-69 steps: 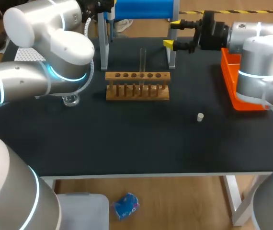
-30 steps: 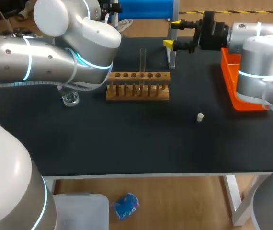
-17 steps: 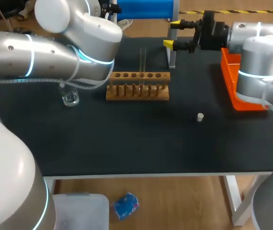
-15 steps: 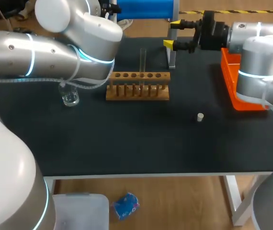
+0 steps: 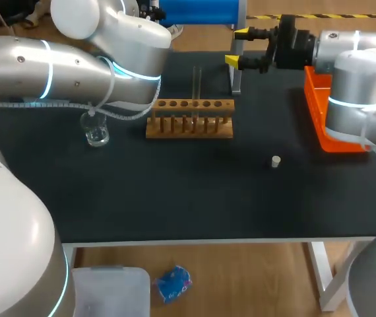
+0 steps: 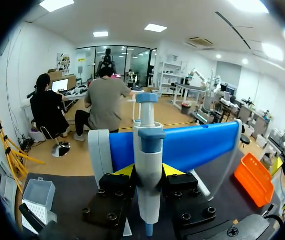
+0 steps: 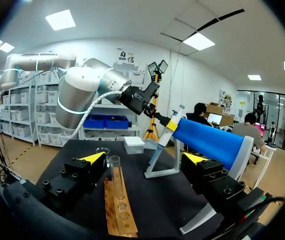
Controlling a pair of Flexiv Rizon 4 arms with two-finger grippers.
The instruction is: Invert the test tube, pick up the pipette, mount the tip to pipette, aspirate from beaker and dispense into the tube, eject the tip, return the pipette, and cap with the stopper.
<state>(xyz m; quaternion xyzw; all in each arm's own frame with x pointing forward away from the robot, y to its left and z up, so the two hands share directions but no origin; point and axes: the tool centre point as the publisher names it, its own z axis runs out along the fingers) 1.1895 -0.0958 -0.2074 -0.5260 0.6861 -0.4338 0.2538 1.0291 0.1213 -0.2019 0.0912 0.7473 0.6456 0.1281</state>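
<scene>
At the blue stand [image 6: 197, 145], our left gripper [image 6: 147, 171] clamps the pipette [image 6: 150, 142] mid-body: stiff, probably light and slick, we judge. Our right gripper [image 7: 145, 158] gapes wide, empty.

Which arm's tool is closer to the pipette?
Left. The left tool is right at the pipette by the blue stand; the right tool hangs open by the stand's other end, clear of the pipette.

black table [image 5: 175, 198] on white legs [image 5: 321, 274], wood floor [image 5: 241, 277], white walls [image 6: 37, 55], panel lights [image 6: 155, 28] overhead, pretty bright
</scene>
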